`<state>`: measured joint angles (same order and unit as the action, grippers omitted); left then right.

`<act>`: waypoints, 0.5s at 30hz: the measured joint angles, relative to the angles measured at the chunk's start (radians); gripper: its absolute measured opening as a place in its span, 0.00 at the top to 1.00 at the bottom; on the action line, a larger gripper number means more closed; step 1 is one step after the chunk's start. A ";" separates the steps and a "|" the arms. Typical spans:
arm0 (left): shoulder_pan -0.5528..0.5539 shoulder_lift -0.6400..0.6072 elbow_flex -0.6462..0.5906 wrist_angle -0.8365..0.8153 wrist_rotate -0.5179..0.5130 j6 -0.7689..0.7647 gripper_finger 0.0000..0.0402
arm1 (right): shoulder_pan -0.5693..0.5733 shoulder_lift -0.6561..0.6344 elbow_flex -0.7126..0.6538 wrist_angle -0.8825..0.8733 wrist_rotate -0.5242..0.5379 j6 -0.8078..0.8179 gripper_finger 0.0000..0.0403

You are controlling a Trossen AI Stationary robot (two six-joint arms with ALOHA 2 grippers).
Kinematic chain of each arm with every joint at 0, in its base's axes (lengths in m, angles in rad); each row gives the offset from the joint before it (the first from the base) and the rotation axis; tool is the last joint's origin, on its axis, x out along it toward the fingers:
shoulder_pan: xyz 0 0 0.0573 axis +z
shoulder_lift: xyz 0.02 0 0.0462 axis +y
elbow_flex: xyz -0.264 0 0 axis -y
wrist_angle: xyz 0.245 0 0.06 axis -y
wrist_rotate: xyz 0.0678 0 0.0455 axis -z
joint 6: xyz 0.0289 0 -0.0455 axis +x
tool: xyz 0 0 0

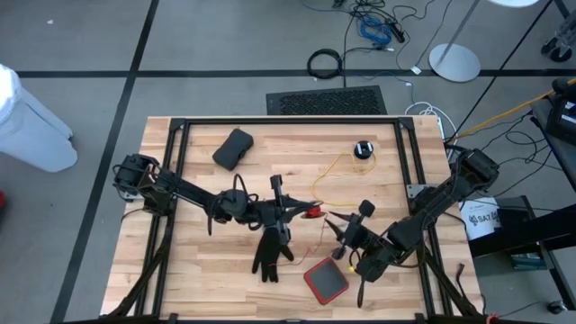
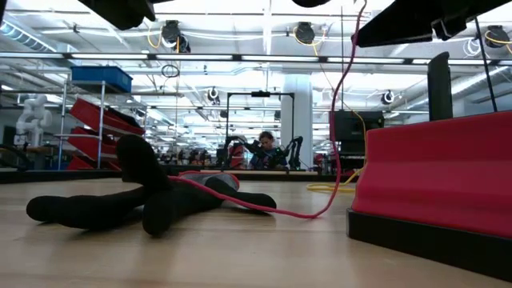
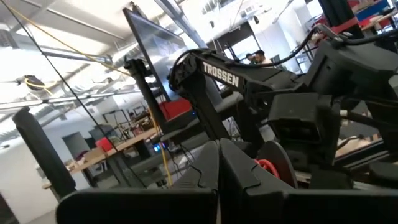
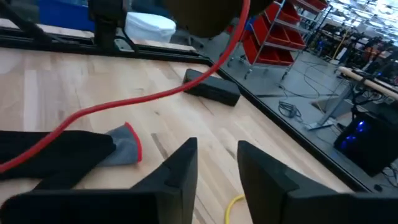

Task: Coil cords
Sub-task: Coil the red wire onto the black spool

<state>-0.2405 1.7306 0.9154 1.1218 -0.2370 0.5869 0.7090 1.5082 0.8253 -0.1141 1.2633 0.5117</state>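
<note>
**High view: both arms over mid-table, cords spread between them**

High view, we see the left gripper (image 1: 301, 210) reaching in from the left edge to the table centre. Its fingers are pressed together in the left wrist view, and a small red piece (image 1: 313, 213) sits right at the tips; we can't tell if it's pinched. The right gripper (image 1: 337, 227) comes in from the right edge, just beside the left one. In the right wrist view its fingers (image 4: 180, 168) stand a little apart with nothing between them.

One yellow cord (image 1: 335, 169) loops across the boards from the middle up to a black puck (image 1: 363, 149) near the far right of the table. A thin red cord (image 1: 304, 251) trails toward the near edge; in the low view it hangs down from above and runs along the wood past a black glove (image 1: 272, 251).

The glove lies flat just near-side of the left gripper. A red tray (image 1: 325, 279) sits near the front edge, beside the right arm. A dark pouch (image 1: 233, 148) lies at the far left, well apart from everything else.
</note>
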 joint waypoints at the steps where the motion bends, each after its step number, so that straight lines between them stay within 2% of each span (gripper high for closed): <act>1: 0.001 0.000 0.000 0.006 0.000 0.003 1.00 | 0.000 0.000 0.000 -0.001 0.009 0.006 0.74; 10: 0.017 0.000 0.000 0.018 0.000 0.002 1.00 | 0.090 0.000 0.000 0.039 0.174 0.053 0.77; 15: 0.017 0.000 0.004 0.020 0.000 -0.001 1.00 | 0.086 0.008 0.000 0.080 0.140 0.091 0.79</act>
<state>-0.2237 1.7306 0.9192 1.1419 -0.2373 0.5856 0.7954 1.5158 0.8253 -0.0339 1.4037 0.6024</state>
